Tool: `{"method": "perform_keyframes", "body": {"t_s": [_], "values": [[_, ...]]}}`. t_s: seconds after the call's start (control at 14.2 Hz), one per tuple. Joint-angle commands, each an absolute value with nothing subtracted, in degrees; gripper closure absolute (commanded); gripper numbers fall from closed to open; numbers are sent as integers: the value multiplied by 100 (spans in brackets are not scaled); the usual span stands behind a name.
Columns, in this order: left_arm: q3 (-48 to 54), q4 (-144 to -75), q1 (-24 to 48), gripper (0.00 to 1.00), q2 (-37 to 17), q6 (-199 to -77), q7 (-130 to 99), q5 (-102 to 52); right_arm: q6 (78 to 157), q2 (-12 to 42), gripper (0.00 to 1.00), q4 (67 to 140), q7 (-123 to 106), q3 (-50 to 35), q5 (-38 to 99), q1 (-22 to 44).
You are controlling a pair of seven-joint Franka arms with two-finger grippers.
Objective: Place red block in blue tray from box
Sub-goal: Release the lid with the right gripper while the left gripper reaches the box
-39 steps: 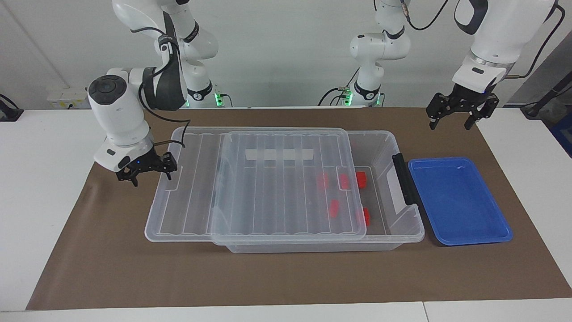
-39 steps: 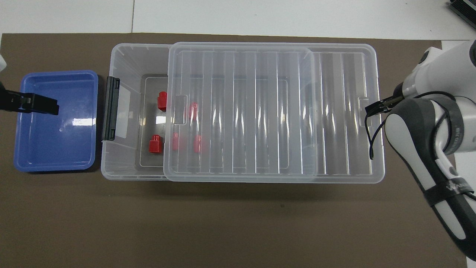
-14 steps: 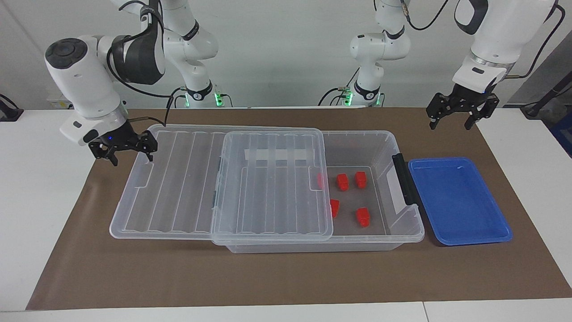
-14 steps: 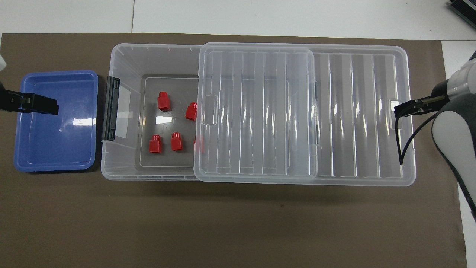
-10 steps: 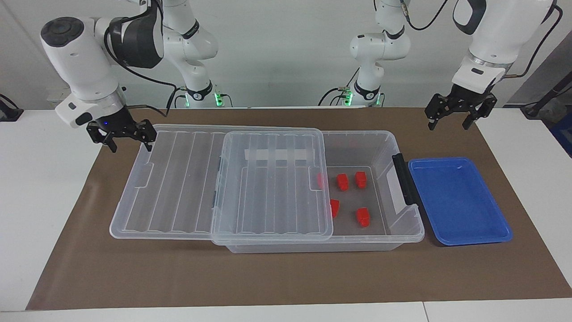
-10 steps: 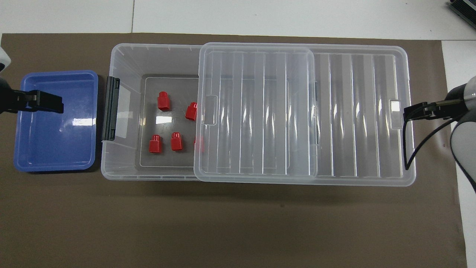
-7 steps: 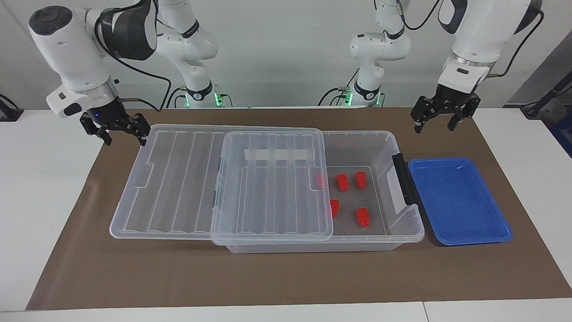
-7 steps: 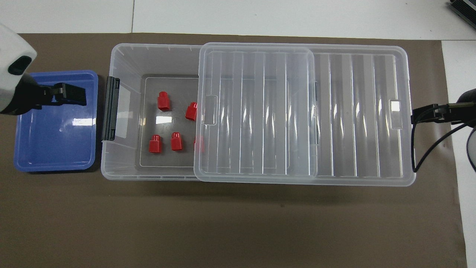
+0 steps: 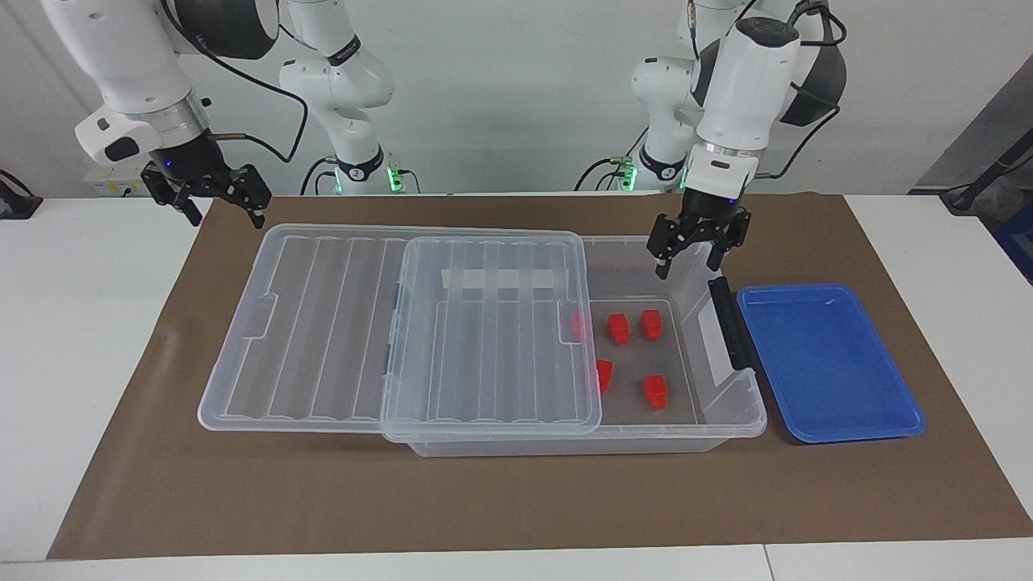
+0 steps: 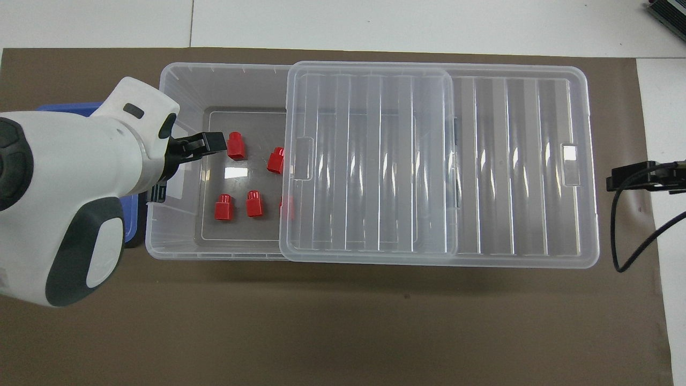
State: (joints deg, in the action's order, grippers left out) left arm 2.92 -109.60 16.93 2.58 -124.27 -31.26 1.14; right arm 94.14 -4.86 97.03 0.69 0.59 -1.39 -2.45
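Brown paper [image 9: 516,500] covers the middle of the white table [image 9: 97,363], and everything stands on it.

The box [image 9: 750,420], a big clear bin, lies lengthwise across the paper. Its ribbed clear lid [image 9: 323,323] sits offset toward the right arm's end of the table. It overhangs the box there and leaves the part toward the left arm's end uncovered. A white strip [image 9: 504,279] shows on the lid, and a black latch [image 9: 730,323] sits on the box's end wall beside the tray.

The blue tray [image 9: 831,363] lies just beside that latch end, at the left arm's end of the table, with nothing in it.

The left gripper [image 9: 687,266] hangs over the uncovered part of the box well above the rim, its fingers [image 9: 660,270] spread apart and holding nothing. From overhead, the left gripper [image 10: 206,143] appears just beside one red block [image 10: 236,146].

The right gripper [image 9: 227,218] waits in the air over the edge of the paper at the right arm's end, by the lid's short side. Its fingers are also spread and hold nothing.

Five red blocks lie on the box floor:
- The red block [image 9: 652,323] nearest the left gripper has a second [image 9: 618,328] beside it.
- Two [image 9: 655,391] [image 9: 604,374] lie nearer the robots.
- A fifth [image 9: 578,325] shows only through the lid's edge.
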Motion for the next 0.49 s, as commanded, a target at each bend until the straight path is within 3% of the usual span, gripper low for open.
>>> {"method": "perform_keyframes", "body": {"t_s": [0.0,0.21,0.42], "values": [[193,-11171,1828,0,-59,-12988,-3391,88,9238,-352,0,9396,473,-298,-105,-369],[185,-11346,2012,0,-517,-14164,-4480,88,9133,-282,0,9230,755,-457,-114,-334],[158,-11487,2004,0,-720,-14423,-4334,481,8974,-202,0,9079,931,-457,-97,-281]]}}
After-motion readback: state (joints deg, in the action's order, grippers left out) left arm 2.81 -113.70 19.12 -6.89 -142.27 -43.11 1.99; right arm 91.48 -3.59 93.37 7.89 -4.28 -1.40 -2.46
